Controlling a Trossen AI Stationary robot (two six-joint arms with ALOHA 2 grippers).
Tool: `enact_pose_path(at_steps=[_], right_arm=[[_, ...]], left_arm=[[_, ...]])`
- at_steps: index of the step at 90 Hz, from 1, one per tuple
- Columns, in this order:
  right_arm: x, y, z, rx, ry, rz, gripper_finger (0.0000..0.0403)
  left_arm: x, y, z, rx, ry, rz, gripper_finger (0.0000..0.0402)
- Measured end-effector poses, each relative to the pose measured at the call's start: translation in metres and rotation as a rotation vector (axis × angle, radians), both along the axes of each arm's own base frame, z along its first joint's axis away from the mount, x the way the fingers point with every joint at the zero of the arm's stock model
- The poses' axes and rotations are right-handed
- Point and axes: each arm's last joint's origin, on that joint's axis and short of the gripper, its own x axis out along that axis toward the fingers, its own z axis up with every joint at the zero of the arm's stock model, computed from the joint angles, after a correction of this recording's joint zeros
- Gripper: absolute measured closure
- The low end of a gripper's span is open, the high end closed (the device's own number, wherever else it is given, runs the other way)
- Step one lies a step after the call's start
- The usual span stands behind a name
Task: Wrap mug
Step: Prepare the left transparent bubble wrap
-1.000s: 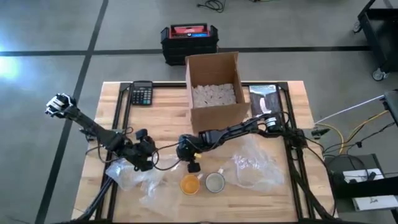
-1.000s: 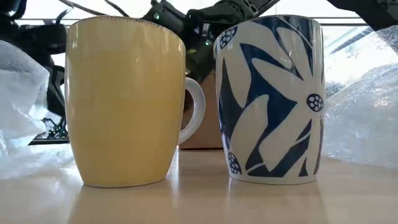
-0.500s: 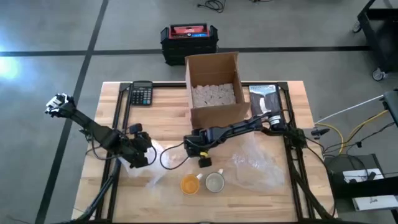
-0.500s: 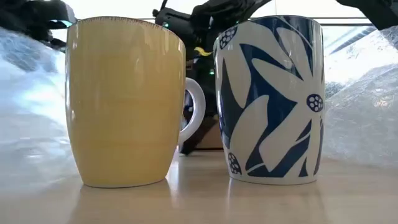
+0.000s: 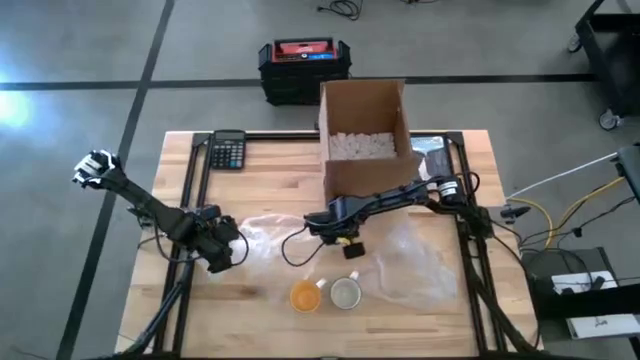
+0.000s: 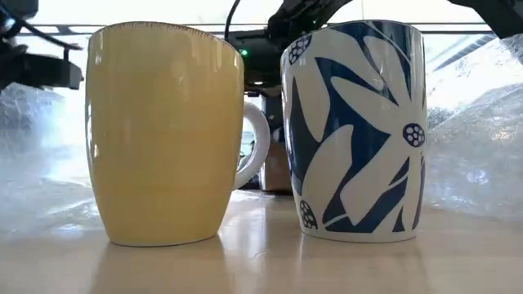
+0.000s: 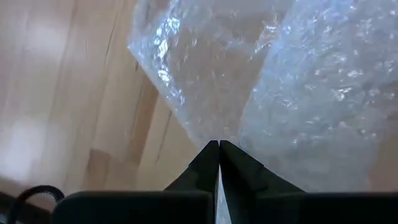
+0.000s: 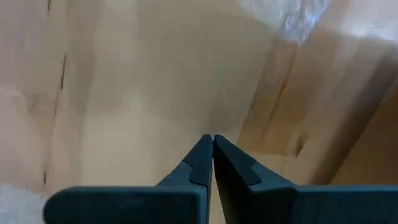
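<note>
The left gripper (image 7: pixel 218 148) pinches a bubble wrap sheet (image 5: pixel 270 236). The right gripper (image 8: pixel 212 142) is empty above the table, jaws pressed together. The yellow mug (image 5: pixel 305 295) stands near.

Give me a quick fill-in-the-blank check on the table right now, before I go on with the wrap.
1. The left gripper is shut on a sheet of ____.
2. In the low view the yellow mug stands beside a mug patterned white and ____.
3. The calculator lies on the side of the table nearer the ____ arm.
4. The cardboard box is ____ at the top, with white fill showing inside.

Missing words: bubble wrap; blue; left; open
</note>
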Motion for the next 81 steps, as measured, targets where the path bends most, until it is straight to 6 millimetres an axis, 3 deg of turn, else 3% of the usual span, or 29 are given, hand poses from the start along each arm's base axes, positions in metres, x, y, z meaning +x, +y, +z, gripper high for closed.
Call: enact_pose_path(at_steps=[14, 24, 37, 48, 56, 81], right_arm=[[0.005, 0.008, 0.023, 0.036, -0.145, -0.037, 0.0403], [0.025, 0.017, 0.031, 0.103, -0.376, -0.048, 0.0403], [0.052, 0.025, 0.009, 0.198, -0.597, -0.054, 0.0403], [0.057, 0.025, -0.033, 0.198, -0.547, -0.123, 0.0403], [0.054, 0.026, -0.040, 0.190, -0.489, -0.150, 0.0403], [0.019, 0.034, -0.022, 0.120, -0.199, -0.106, 0.0403]], left_arm=[[0.006, -0.003, 0.013, -0.024, -0.040, -0.009, 0.0402], [0.010, -0.006, 0.025, -0.038, -0.076, -0.033, 0.0402], [0.011, -0.007, 0.028, -0.030, -0.094, -0.031, 0.0402], [0.006, -0.003, 0.016, -0.014, -0.056, -0.003, 0.0402], [0.002, -0.001, 0.006, -0.016, -0.022, 0.016, 0.0402], [-0.009, 0.004, -0.018, -0.017, 0.071, 0.055, 0.0402]])
